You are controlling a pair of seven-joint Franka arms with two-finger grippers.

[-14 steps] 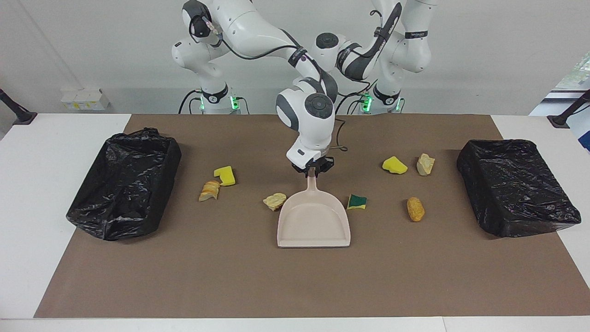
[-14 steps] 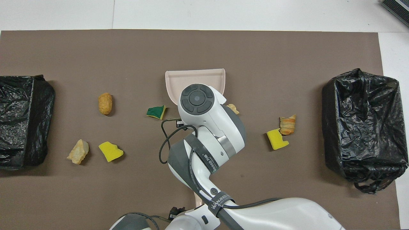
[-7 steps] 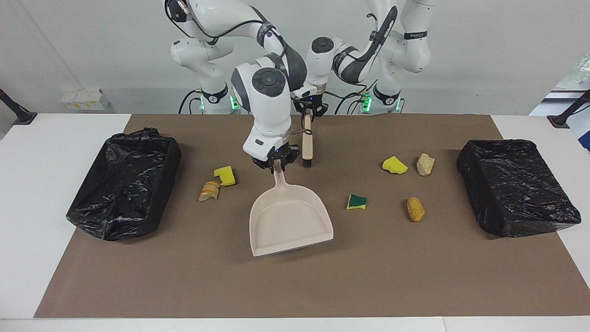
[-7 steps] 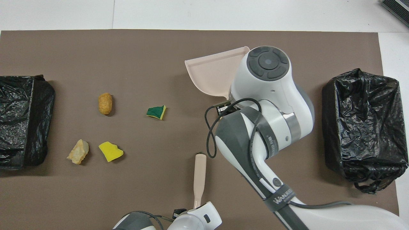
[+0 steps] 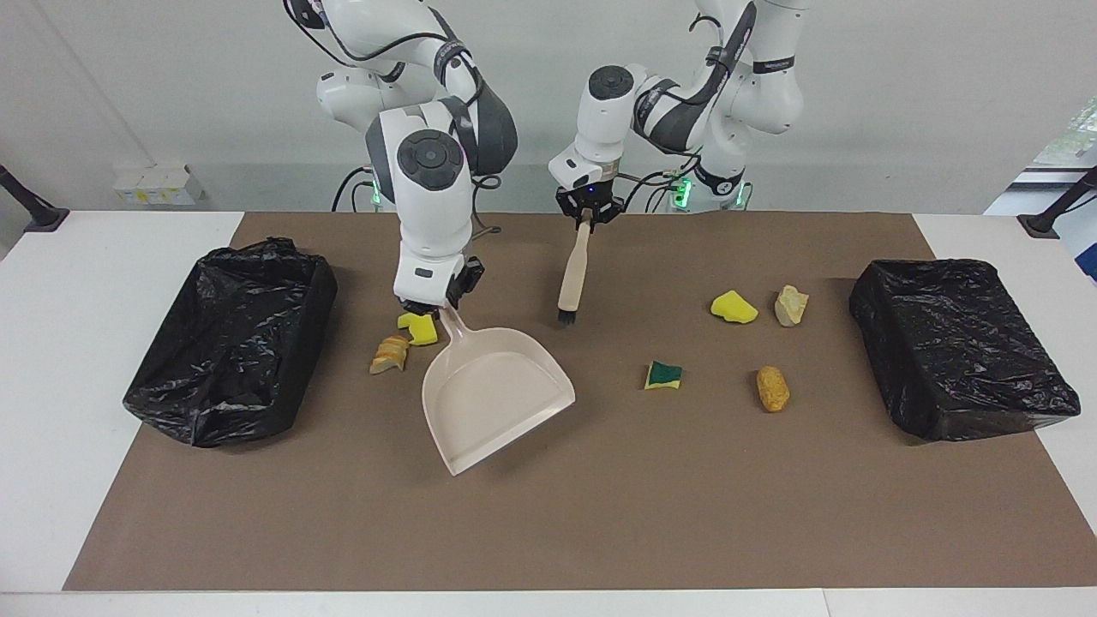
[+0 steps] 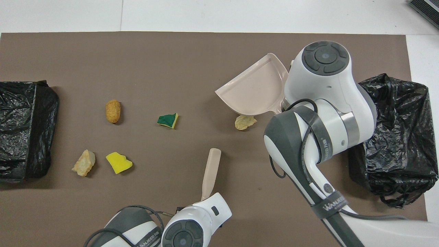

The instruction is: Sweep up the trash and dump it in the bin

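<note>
Two bins lined with crinkled black plastic stand at the table's ends, one (image 5: 231, 343) at the right arm's end, one (image 5: 960, 347) at the left arm's; nothing shows inside either.

The smooth beige plastic dustpan (image 5: 497, 396) is empty and is tilted above the brown paper mat (image 5: 600, 514). The right gripper (image 5: 435, 306) is clamped on its handle.

The left gripper (image 5: 586, 216) is clamped on the beige wooden brush (image 5: 572, 276), which hangs bristles-down.

Trash on the mat:
- Beside the right gripper: a yellow sponge chunk (image 5: 418, 328) and a striped bread-like lump (image 5: 390, 354).
- Just nearer the robots than the pan: a pale crumbly lump (image 6: 245, 122).
- Toward the left arm's end: a green-and-yellow sponge piece (image 5: 664, 374), an orange-brown oblong croquette (image 5: 772, 388), a second yellow chunk (image 5: 734, 307) and a tan lump (image 5: 790, 305).
</note>
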